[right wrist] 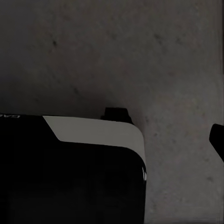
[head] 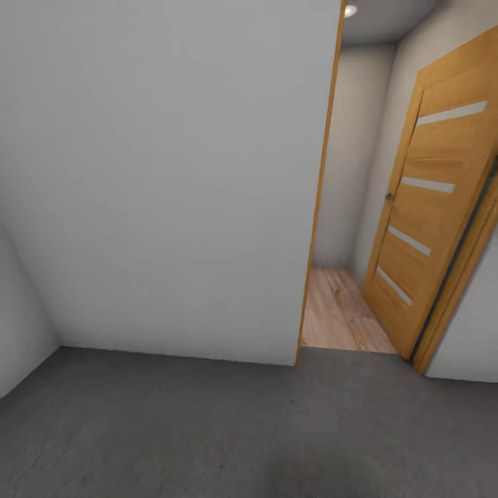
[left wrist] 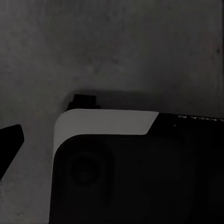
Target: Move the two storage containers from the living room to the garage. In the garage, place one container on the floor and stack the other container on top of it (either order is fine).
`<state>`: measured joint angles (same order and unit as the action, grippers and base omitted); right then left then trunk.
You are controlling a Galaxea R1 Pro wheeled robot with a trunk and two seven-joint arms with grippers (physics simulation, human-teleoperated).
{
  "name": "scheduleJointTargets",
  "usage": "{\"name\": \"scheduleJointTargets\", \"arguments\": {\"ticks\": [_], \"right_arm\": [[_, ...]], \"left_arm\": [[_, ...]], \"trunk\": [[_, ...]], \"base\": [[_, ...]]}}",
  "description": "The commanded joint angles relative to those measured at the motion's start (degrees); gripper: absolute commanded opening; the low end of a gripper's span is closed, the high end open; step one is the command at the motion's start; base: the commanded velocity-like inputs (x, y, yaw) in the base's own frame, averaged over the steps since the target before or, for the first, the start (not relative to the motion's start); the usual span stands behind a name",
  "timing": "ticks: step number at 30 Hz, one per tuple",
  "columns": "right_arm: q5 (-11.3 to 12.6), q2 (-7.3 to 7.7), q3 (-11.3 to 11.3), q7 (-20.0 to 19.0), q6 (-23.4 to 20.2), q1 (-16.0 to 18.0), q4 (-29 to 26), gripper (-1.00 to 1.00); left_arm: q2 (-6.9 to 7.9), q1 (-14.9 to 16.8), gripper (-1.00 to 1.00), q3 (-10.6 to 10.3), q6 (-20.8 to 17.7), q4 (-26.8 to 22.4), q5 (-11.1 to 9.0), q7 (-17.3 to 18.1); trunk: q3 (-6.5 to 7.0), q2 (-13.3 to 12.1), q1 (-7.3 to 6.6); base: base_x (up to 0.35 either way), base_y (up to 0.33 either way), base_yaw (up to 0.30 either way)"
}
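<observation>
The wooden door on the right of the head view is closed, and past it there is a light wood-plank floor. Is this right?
Not quite. The head view shows the wooden door standing open, swung back on the right. The light wood-plank floor past the doorway is as you say.

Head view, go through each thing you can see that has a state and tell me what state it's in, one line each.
Door: open, swung back against the right wall.
Doorway: unblocked, wood-plank floor visible beyond.
Ceiling light: on.
Concrete floor: bare in front of the robot, no containers on it.
Left gripper: one dark fingertip shows, open or shut unclear.
Right gripper: one dark fingertip shows, open or shut unclear.
</observation>
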<state>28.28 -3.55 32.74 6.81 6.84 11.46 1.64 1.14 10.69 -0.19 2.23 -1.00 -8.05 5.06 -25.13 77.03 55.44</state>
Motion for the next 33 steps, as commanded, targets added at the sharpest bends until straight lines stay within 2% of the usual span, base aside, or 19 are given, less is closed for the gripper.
{"name": "scheduleJointTargets", "arguments": {"ticks": [1,33], "right_arm": [[0.6,-0.06,0.5,0.0,0.3,0.1,0.2,1.0],[0.9,0.03,0.4,0.0,0.3,0.1,0.2,1.0]], "left_arm": [[0.03,0.0,1.0,-0.1,0.1,0.1,-0.5,0.3],[-0.09,0.0,1.0,0.3,0.1,0.1,-0.9,0.2]], "trunk": [[-0.06,0.0,0.0],[-0.06,0.0,0.0]], "base": [[0.0,0.0,-0.287],[0.0,0.0,-0.287]]}}
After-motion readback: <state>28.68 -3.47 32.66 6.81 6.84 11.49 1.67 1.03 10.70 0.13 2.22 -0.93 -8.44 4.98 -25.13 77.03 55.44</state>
